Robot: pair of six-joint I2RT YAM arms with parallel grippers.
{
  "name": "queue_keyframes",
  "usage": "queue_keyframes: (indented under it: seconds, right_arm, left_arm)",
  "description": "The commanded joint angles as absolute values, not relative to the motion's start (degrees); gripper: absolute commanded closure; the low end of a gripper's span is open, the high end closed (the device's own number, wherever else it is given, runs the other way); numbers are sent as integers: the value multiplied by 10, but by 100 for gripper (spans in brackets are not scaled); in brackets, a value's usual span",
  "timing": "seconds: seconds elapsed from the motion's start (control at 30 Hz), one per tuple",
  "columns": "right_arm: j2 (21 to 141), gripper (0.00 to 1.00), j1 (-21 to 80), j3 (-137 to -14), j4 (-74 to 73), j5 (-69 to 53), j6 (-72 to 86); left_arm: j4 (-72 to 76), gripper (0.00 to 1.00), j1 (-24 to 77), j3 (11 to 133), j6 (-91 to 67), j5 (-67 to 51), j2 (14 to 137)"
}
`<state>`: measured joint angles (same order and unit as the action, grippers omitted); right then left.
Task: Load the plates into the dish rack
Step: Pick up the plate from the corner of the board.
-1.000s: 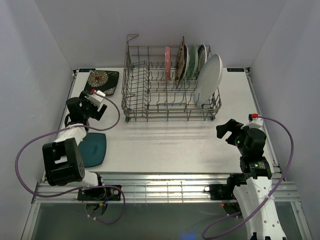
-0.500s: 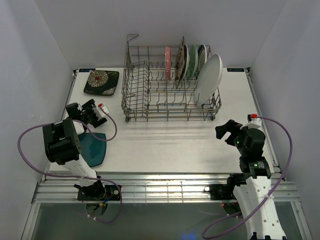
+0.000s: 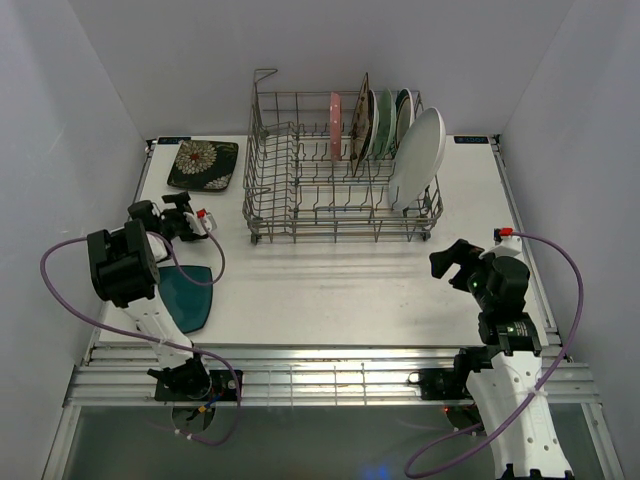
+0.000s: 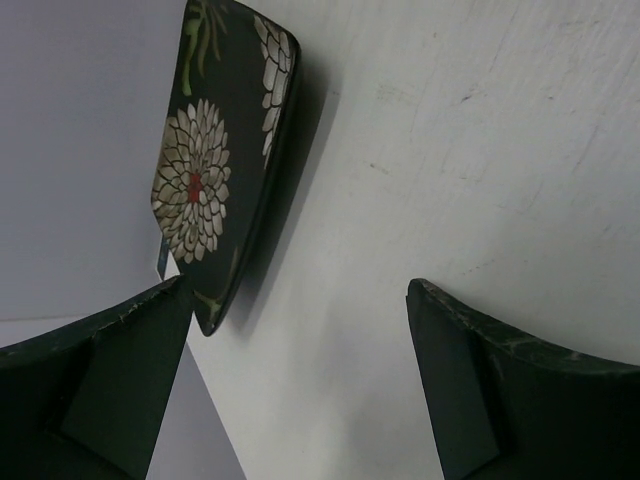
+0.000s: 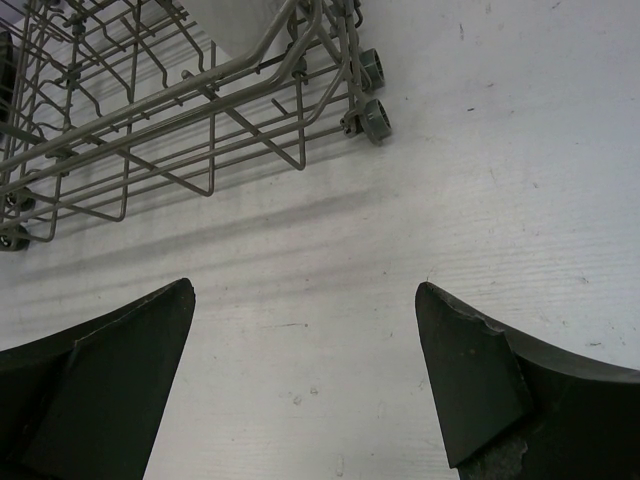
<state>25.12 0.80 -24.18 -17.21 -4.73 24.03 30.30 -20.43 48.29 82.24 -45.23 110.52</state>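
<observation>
While both arms reach out from the near edge, neither claw holds anything.

Near left: dark teal plate (image 3: 188,297) lies flat on the table (image 3: 330,290), close to the near-left corner, its left part hidden under the left arm.

Near right: right claw (image 5: 305,290) has its fingers wide apart over bare table by the right edge. It faces the near right corner of the dish rack (image 5: 150,110), well short of it.

Left edge, just beyond the teal plate: left claw (image 4: 298,290), fingers spread, nothing between them. It faces the black floral plate (image 4: 215,160) without touching it.

Far-left corner: the black floral plate lies flat, just left of the rack.

Far edge, middle: the dish rack stands square to the table. In its right half plates stand on edge in a row. From the left come a pink plate (image 3: 335,112), a dark square plate (image 3: 361,115), then pale rounds too crowded to tell apart. The large white oval plate (image 3: 420,155) leans at the right end.
</observation>
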Motion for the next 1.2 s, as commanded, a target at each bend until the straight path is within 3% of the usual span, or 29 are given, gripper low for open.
queue_keyframes:
  seconds: [0.0, 0.57, 1.17]
  right_arm:
    - [253, 3, 7, -236, -142, -56, 237]
    - [252, 3, 6, -223, -130, -62, 239]
    - [249, 3, 6, -216, -129, -63, 239]
  left_arm:
    - [316, 2, -209, 518, 882, -509, 1127]
    - [237, 4, -202, 653, 904, -519, 1227]
    - [205, 25, -159, 741, 902, -493, 1304]
